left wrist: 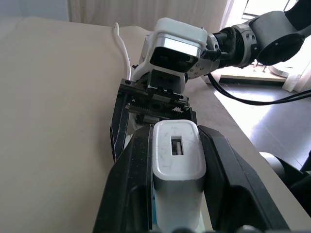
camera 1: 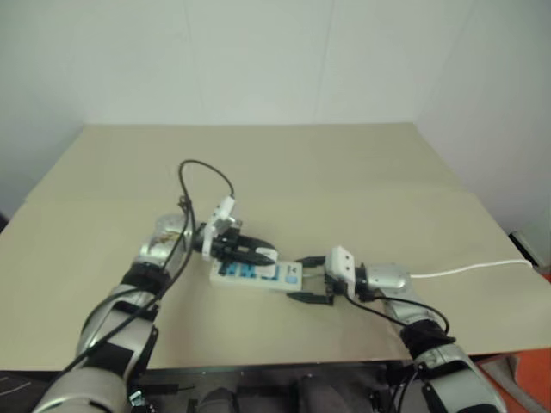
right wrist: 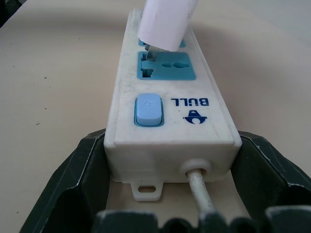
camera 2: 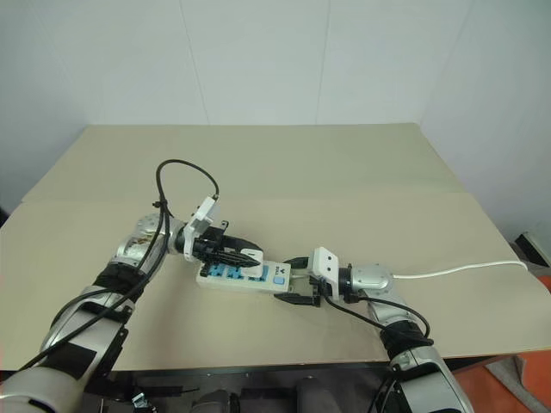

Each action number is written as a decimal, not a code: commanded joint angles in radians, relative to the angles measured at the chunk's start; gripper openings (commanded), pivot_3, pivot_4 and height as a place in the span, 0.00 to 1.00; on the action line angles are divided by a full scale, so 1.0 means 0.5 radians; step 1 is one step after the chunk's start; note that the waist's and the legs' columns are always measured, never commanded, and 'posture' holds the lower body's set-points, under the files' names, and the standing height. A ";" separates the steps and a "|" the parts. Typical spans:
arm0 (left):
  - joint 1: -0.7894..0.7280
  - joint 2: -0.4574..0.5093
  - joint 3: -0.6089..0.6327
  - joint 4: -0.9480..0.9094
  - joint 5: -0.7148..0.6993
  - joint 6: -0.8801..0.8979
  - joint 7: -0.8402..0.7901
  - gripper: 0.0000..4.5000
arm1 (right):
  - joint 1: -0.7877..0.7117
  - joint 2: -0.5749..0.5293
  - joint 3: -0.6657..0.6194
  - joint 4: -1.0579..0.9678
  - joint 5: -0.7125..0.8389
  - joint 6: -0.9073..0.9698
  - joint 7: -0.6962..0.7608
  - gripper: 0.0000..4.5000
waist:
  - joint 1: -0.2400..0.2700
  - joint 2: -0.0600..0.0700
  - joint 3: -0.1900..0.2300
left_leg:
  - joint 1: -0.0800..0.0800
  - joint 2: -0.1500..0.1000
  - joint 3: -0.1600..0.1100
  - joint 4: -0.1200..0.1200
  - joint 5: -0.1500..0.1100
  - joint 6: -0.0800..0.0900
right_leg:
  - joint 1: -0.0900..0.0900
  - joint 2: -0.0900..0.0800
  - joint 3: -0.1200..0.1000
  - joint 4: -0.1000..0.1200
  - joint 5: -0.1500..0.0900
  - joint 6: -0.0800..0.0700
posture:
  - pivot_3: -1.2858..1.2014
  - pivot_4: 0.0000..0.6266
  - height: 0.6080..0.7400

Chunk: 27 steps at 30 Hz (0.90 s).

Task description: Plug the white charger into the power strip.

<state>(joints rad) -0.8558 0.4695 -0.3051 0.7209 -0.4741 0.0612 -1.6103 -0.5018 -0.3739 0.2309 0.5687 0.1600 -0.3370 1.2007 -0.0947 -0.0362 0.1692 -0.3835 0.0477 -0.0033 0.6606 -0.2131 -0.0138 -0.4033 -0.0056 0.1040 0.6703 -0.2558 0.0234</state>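
The white charger [left wrist: 177, 167] is sitting clamped between the two black fingers of my left end effector [camera 1: 250, 254], and I am holding it tilted over the power strip [right wrist: 167, 104], its prongs just meeting the blue socket nearest the switch. To the right, my right end effector [right wrist: 170, 194] is bracing the strip's cord end on the bench [camera 1: 362, 172], fingers spread wide against both sides. Judging from the tilt, the prongs could be jamming on the socket rim, or pushing could be skidding the strip out of that brace.
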 commanded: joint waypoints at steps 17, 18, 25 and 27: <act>-0.068 -0.042 -0.038 0.095 -0.020 -0.114 -0.008 0.23 | 0.072 -0.034 0.078 0.084 -0.145 0.030 -0.021 0.76 | -0.001 0.000 0.000 | 0.000 0.000 0.000 -0.001 0.000 0.000 | 0.000 0.000 0.000 -0.003 0.000 0.000 | 0.52 0.24 1.00; -0.064 -0.037 -0.057 0.107 -0.013 -0.137 -0.008 0.23 | 0.075 -0.032 0.071 0.076 -0.131 0.044 -0.017 0.76 | -0.001 0.000 0.000 | 0.000 0.000 0.000 -0.001 0.000 0.000 | 0.000 0.000 0.000 -0.003 0.000 0.000 | 0.52 0.24 1.00; -0.069 -0.018 -0.110 0.143 -0.029 -0.164 -0.008 0.23 | 0.074 -0.052 0.068 0.075 -0.143 0.038 -0.019 0.76 | 0.000 0.000 0.000 | -0.001 0.000 0.000 -0.002 0.000 0.000 | 0.001 0.000 0.000 -0.007 0.000 0.000 | 0.52 0.24 1.00; -0.062 -0.004 -0.143 0.133 -0.050 -0.163 -0.008 0.23 | 0.076 -0.054 0.071 0.077 -0.146 0.033 -0.018 0.76 | 0.000 0.000 0.000 | -0.001 0.000 0.000 -0.002 0.000 0.000 | 0.002 0.000 0.000 -0.008 0.000 0.000 | 0.52 0.24 1.00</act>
<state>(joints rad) -0.8748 0.4499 -0.3528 0.7821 -0.5022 -0.0161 -1.6125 -0.4951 -0.3774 0.2305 0.5608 0.1586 -0.3404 1.1958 -0.0946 -0.0362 0.1692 -0.3838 0.0478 -0.0034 0.6597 -0.2132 -0.0137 -0.4024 -0.0057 0.1040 0.6663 -0.2558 0.0235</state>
